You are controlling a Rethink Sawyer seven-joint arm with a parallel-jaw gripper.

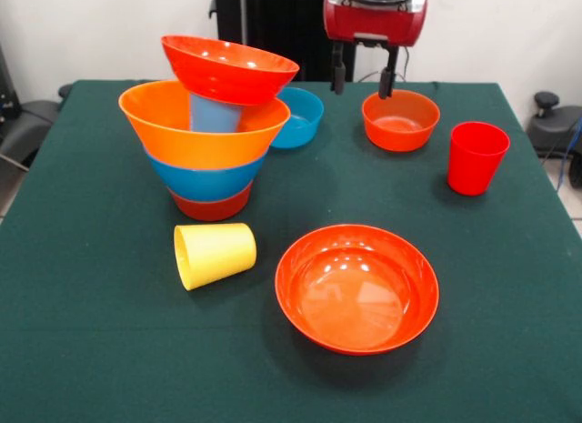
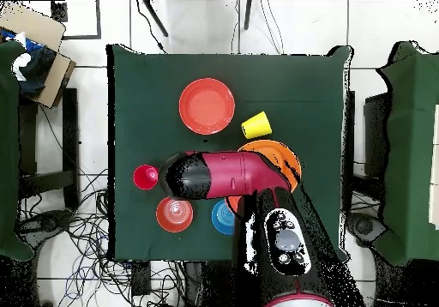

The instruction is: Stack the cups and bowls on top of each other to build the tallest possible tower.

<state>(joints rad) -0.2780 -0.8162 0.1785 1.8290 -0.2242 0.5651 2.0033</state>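
Note:
The tower (image 1: 205,146) stands at the left. A small red-orange bowl sits at its base, then the large blue bowl (image 1: 207,179), then the huge orange bowl (image 1: 195,132). The light blue cup (image 1: 215,114) stands inside that bowl, and a wide red-orange bowl (image 1: 229,68) rests tilted on top. The yellow cup (image 1: 215,254) lies on its side in front of the tower. A second wide red-orange bowl (image 1: 356,287) sits front centre. The small blue bowl (image 1: 300,116), a small red-orange bowl (image 1: 400,120) and the upright red cup (image 1: 476,156) are further back. My gripper (image 1: 364,77) is open and empty, above the table in front of the small red-orange bowl.
The green table (image 1: 91,350) has its edge close to the red cup on the right. In the overhead view my arm (image 2: 231,175) covers part of the tower (image 2: 287,153). Chairs and cables lie around the table.

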